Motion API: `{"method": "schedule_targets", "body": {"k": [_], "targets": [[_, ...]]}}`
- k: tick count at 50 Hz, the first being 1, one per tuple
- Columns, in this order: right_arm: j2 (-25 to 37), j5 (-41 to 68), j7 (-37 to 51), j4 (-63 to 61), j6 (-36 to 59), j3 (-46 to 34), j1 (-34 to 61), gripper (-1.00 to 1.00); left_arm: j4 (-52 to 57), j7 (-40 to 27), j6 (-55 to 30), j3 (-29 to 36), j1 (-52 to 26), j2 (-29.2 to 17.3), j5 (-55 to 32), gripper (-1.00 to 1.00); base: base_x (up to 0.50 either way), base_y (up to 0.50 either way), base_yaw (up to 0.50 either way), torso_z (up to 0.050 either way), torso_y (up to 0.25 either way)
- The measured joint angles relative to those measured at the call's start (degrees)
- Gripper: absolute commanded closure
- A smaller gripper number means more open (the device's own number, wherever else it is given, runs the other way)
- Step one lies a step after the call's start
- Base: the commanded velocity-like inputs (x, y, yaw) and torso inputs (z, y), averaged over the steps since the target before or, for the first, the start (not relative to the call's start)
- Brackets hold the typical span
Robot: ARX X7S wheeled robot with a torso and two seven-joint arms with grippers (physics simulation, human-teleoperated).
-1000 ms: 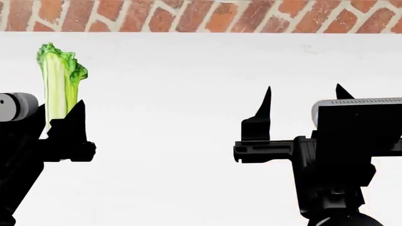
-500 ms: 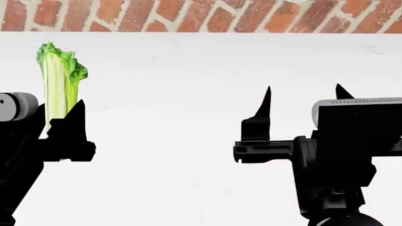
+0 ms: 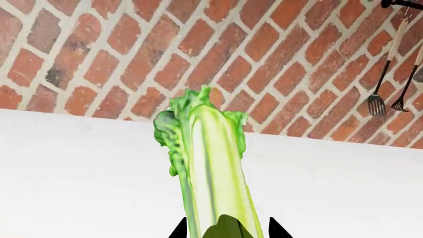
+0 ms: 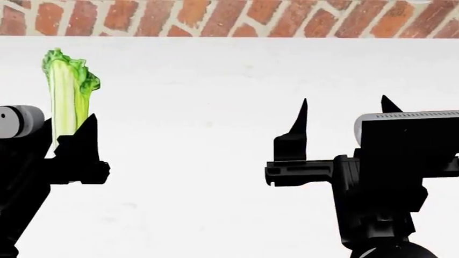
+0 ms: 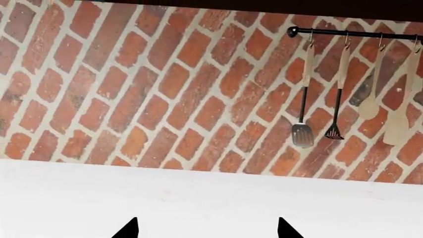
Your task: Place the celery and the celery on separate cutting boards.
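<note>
One celery stands upright at the head view's upper left, clamped at its base in the left end effector. Right end effector is spread, empty. No cutting board shows, so a blind release risks missing it.

No writing to read anywhere.

The brick wall, the white counter, the hanging utensils and the black grippers carry no letters, numbers, brand marks or signs; the celery bears no sticker or tag either.
</note>
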Motion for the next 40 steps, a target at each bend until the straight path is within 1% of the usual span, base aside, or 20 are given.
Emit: {"method": "schedule_targets", "body": {"k": [40], "targets": [[0.1, 0.5, 0.3, -0.3, -0.6, 0.2, -0.2, -1.00, -0.1, -0.1, 0.4, 0.4, 0.1, -0.5, -0.3, 1.00, 0.00, 0.50, 0.00, 0.000, 0.001]]}}
